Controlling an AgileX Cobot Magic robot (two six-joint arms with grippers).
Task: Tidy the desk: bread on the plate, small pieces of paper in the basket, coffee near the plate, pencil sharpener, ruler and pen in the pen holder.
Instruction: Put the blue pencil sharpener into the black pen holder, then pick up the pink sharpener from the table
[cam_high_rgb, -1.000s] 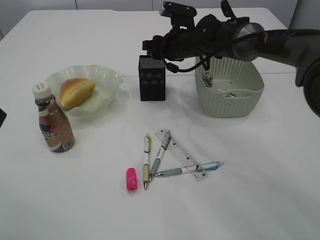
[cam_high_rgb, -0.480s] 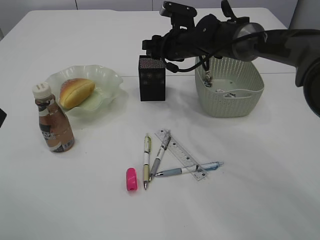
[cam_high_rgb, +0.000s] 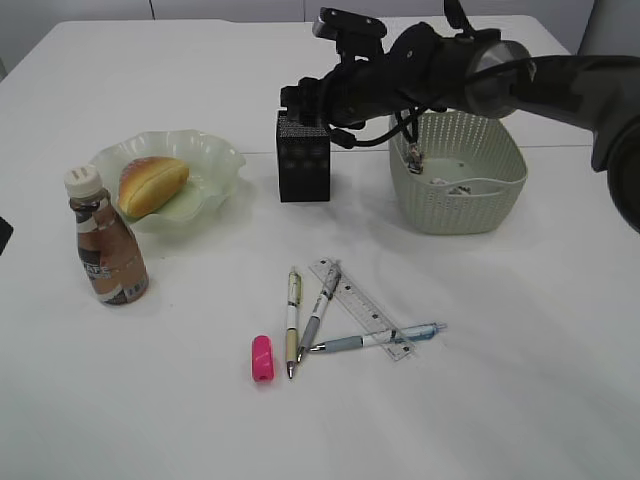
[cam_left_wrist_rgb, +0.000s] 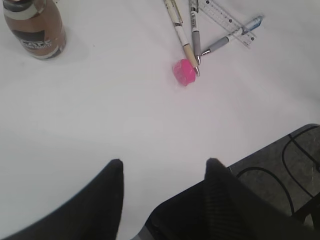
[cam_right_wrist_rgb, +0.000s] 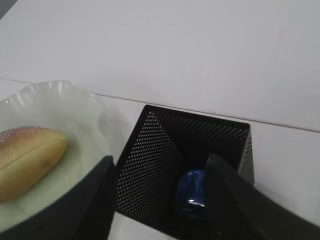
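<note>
My right gripper (cam_right_wrist_rgb: 160, 165) hangs open right above the black mesh pen holder (cam_high_rgb: 303, 160). A blue pencil sharpener (cam_right_wrist_rgb: 194, 192) lies inside the holder (cam_right_wrist_rgb: 195, 120), free of the fingers. The bread (cam_high_rgb: 152, 183) rests on the pale green plate (cam_high_rgb: 215, 160), and the coffee (cam_high_rgb: 107, 245) stands just in front of it. Three pens (cam_high_rgb: 293, 320) and the clear ruler (cam_high_rgb: 360, 308) lie mid-table beside a pink pencil sharpener (cam_high_rgb: 262, 358). High over the table's near edge, my left gripper (cam_left_wrist_rgb: 164, 167) is open and empty, well short of the pink sharpener (cam_left_wrist_rgb: 185, 72).
The sage-green basket (cam_high_rgb: 460, 200) stands right of the pen holder with small pieces of paper (cam_high_rgb: 460, 186) inside. My right arm stretches over the basket's far rim. A dark chair or mat shows past the table edge in the left wrist view.
My right gripper has drifted slightly left over the pen holder, and its jaws have widened a little. Everything on the table lies as before.
</note>
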